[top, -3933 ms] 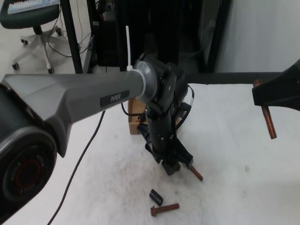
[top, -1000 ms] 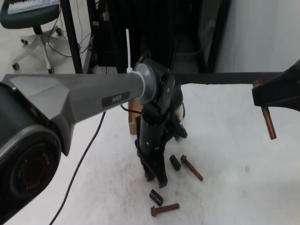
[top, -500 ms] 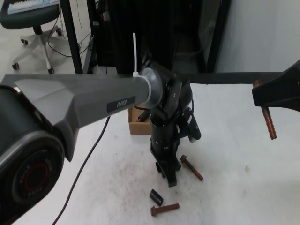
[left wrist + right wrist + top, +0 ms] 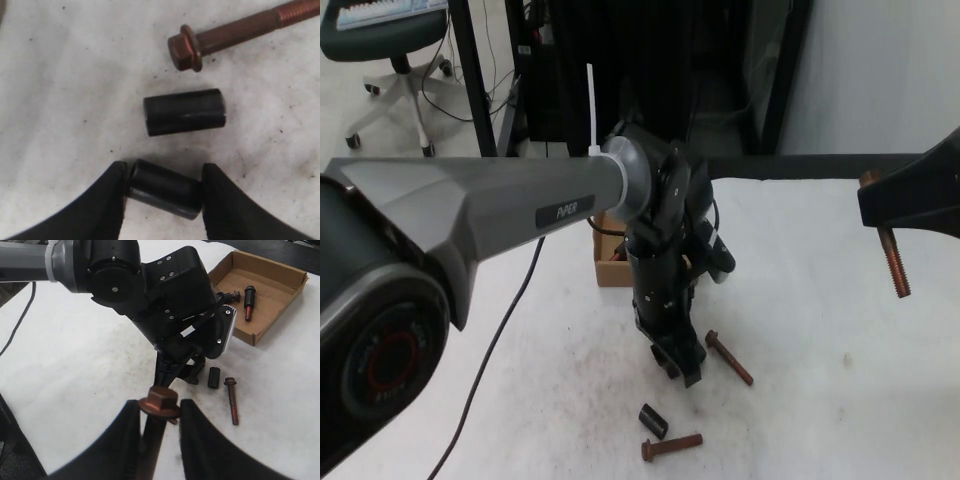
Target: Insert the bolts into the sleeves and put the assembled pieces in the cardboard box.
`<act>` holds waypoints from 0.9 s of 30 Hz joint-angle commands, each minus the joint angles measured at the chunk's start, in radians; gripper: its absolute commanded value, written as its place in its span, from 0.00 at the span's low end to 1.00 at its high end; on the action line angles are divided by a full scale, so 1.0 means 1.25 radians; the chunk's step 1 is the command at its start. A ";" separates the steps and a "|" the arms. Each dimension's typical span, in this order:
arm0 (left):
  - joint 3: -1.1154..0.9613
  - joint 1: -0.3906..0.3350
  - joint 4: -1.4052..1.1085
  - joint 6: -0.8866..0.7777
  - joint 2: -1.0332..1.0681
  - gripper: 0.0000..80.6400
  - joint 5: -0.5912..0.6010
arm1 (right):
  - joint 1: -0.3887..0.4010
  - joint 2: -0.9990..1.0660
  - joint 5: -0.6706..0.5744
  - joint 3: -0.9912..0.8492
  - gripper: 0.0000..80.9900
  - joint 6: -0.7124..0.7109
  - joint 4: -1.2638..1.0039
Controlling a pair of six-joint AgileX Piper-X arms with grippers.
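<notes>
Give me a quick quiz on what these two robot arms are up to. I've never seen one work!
1. Pick one: what sits between the fingers of the left gripper?
A) a bolt
B) a black sleeve
C) nothing

2. True or false: the right gripper is empty.

3. Fill in: one assembled piece already lies in the ____.

Key:
1. B.
2. False: it holds a bolt by the head end.
3. cardboard box.
</notes>
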 commanded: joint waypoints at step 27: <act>-0.023 0.002 0.107 -0.412 -0.009 0.65 0.042 | -0.003 -0.010 -0.007 -0.003 0.01 -0.006 0.015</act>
